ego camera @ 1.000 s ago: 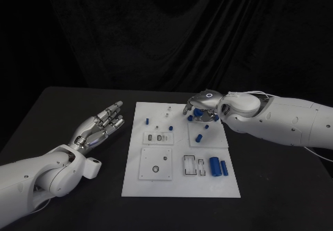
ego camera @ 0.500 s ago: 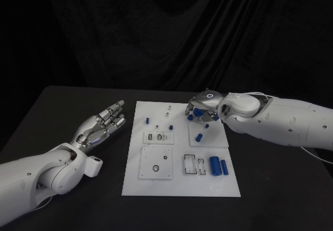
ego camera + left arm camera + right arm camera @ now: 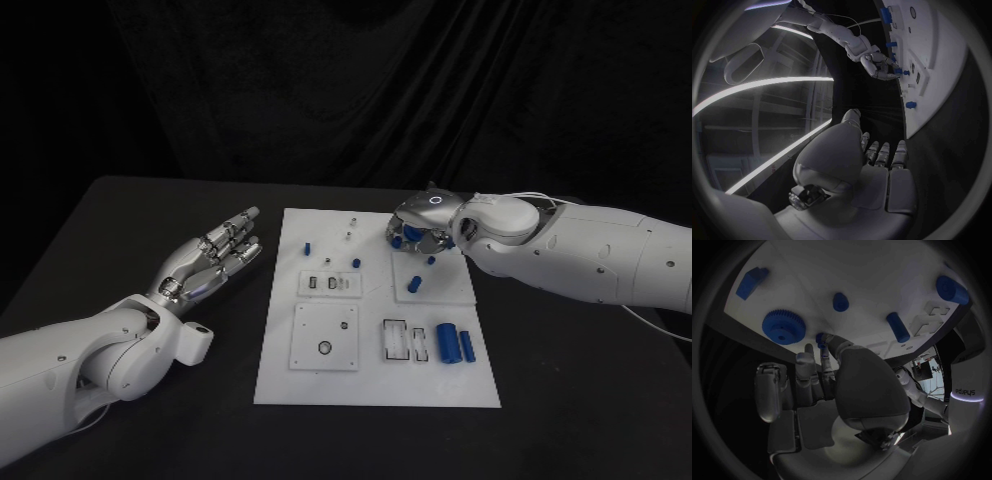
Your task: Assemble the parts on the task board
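Sliding a little along the board's (image 3: 378,380) far end, right hand (image 3: 428,222) pinching a small blue part (image 3: 821,338) at fingertips, just beside the gear (image 3: 784,326); left hand (image 3: 214,258) resting spread, farther off.

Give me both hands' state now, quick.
Left hand: open, holding nothing, beside the white board.
Right hand: fingertips on a small blue part; a firm grip cannot be told.

1 task board (image 3: 378,385); 2 large blue cylinders (image 3: 456,343) at its near right; 1 blue gear (image 3: 784,326); 2 hands (image 3: 214,257).
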You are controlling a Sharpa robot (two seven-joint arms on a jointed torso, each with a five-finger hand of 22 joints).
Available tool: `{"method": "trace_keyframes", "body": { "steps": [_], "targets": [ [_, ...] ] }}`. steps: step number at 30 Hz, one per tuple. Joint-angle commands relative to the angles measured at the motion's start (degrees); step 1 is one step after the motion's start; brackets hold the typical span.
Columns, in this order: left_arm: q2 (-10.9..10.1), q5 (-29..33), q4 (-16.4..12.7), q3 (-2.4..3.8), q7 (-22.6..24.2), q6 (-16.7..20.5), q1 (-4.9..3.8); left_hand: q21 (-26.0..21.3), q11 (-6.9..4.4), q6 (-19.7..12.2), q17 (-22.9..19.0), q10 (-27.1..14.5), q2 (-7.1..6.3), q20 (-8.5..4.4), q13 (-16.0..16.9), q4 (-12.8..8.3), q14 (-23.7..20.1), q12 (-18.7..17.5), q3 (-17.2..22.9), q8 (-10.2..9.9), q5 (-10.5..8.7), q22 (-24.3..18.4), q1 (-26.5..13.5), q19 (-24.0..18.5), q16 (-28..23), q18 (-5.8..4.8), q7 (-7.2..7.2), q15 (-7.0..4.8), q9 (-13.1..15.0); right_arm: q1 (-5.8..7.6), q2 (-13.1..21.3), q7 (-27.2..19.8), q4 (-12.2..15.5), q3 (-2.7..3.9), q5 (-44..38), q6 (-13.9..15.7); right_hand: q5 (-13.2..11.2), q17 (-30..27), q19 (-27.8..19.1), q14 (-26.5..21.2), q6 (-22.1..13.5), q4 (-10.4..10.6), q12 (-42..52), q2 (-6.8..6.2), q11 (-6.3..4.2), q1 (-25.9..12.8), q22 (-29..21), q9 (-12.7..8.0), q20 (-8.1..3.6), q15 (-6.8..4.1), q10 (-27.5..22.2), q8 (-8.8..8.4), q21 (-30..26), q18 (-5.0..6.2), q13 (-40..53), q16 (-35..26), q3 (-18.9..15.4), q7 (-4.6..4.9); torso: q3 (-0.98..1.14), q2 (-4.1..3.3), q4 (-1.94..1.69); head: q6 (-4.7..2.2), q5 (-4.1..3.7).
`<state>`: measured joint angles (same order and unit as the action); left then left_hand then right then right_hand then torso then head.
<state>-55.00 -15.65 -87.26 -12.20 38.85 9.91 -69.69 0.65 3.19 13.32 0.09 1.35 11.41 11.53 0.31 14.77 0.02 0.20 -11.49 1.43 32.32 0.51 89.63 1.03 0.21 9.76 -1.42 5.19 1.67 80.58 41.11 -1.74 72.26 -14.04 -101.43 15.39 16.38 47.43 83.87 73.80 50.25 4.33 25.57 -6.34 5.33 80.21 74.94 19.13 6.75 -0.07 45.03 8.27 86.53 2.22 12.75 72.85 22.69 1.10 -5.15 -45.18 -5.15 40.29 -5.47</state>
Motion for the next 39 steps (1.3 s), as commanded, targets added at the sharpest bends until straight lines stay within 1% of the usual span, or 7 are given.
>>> {"method": "trace_keyframes", "body": {
  "steps": [1,7,18,24,26,33,39],
  "targets": [
    [0.21,-0.22,0.04,0.04,8.65,-1.19,0.00,0.22,0.48,-0.06,-0.09,0.07,-0.09,0.44,0.10,0.04,-0.02,0.18,0.44,0.29,0.21,0.09,0.64,-0.02,-0.21,0.49,0.55,0.46,0.06,-0.24,-0.21,-0.46,-0.37,0.05,-0.45,1.77,-0.14,0.50,0.69,0.62,0.44,-0.20,-0.37,0.45,-0.09,-0.34,10.64,0.25,-0.21,0.01,0.98,0.21,0.22,-0.64,-0.16,0.34,0.38,0.16,-0.03,-0.05,0.06,0.13,0.07],
    [0.31,-0.22,0.18,0.04,8.41,-1.55,0.00,0.28,1.17,-0.02,-0.09,0.40,-0.05,0.75,0.19,-0.12,-0.02,0.26,0.64,0.31,0.23,0.12,0.66,0.05,-0.21,0.47,0.56,0.79,0.07,-0.44,-0.64,-0.61,-1.16,0.05,-0.45,1.66,-0.15,1.57,0.74,1.38,1.08,-0.40,-1.87,0.65,-0.88,-0.44,10.75,0.95,-0.75,-0.59,3.22,0.34,0.19,-0.65,-0.91,0.84,1.17,0.74,-0.05,-0.02,-0.01,0.26,0.02],
    [0.41,-0.22,0.24,0.04,8.38,-1.88,0.01,0.39,1.79,0.39,-0.09,0.87,0.13,1.06,0.30,-0.42,-0.02,0.37,1.02,0.39,0.24,0.18,0.81,0.19,-0.21,0.49,0.72,1.06,0.13,-0.78,-0.91,-1.05,-1.81,0.05,-0.45,1.85,-0.26,2.13,1.04,2.39,4.96,-1.38,-8.32,0.88,-2.96,-0.36,11.09,3.52,-2.34,-2.19,12.34,1.77,0.10,-0.71,-3.90,0.68,2.80,2.96,-0.10,-0.06,-0.01,0.35,0.20],
    [0.31,-0.22,0.43,0.04,8.27,-1.92,0.01,0.42,1.89,0.46,-0.09,0.99,0.23,1.15,0.33,-0.55,-0.02,0.40,1.20,0.40,0.25,0.20,0.91,0.23,-0.21,0.50,0.81,1.12,0.14,-0.80,-0.58,-1.30,-1.52,0.08,-0.45,3.60,-0.30,2.33,1.56,2.90,7.02,-1.72,-9.98,1.11,-3.55,-0.36,11.52,4.69,-2.84,-2.66,15.93,2.68,0.35,-0.86,-4.39,0.55,2.42,3.16,-0.11,-0.07,0.05,0.19,0.54],
    [0.23,-0.22,0.50,0.04,8.22,-1.92,0.01,0.43,1.95,0.49,-0.09,1.02,0.29,1.19,0.33,-0.65,-0.02,0.40,1.32,0.40,0.25,0.20,0.99,0.24,-0.21,0.50,0.84,1.15,0.15,-0.74,-0.40,-1.16,-1.23,0.13,-0.45,4.24,-0.31,2.80,1.79,3.27,7.40,-1.70,-10.55,1.06,-3.58,-0.52,11.71,4.98,-2.96,-2.73,16.71,2.81,0.48,-0.92,-4.54,0.71,2.18,3.17,-0.10,-0.08,0.07,-0.08,0.89],
    [0.15,-0.22,0.76,0.04,7.97,-1.86,0.01,0.45,2.01,0.52,-0.09,1.09,0.34,1.25,0.35,-0.81,-0.02,0.41,1.47,0.41,0.26,0.22,1.10,0.27,-0.21,0.51,0.88,1.20,0.15,1.13,-0.12,-0.40,0.58,0.33,1.57,5.62,-0.32,3.52,1.89,3.84,8.05,-1.39,-11.57,0.93,-3.50,-1.04,11.80,5.46,-3.08,-2.83,17.89,3.01,0.49,-0.95,-4.80,0.94,1.71,3.19,-0.05,-0.10,0.09,-0.39,1.26],
    [0.50,-0.22,1.08,0.03,7.95,-1.87,0.02,0.45,2.01,0.53,-0.09,1.10,0.34,1.26,0.35,-0.83,-0.02,0.41,1.49,0.41,0.26,0.21,1.12,0.27,-0.21,0.51,0.88,1.21,0.15,2.60,-1.71,-0.06,0.75,0.66,4.75,6.55,-0.31,4.46,2.43,4.40,8.13,-1.19,-12.16,0.89,-3.19,-1.32,12.21,5.64,-3.05,-2.73,18.48,2.94,0.84,-1.11,-4.94,1.35,1.49,3.41,-0.09,-0.07,0.19,-0.22,1.54]
  ]
}}
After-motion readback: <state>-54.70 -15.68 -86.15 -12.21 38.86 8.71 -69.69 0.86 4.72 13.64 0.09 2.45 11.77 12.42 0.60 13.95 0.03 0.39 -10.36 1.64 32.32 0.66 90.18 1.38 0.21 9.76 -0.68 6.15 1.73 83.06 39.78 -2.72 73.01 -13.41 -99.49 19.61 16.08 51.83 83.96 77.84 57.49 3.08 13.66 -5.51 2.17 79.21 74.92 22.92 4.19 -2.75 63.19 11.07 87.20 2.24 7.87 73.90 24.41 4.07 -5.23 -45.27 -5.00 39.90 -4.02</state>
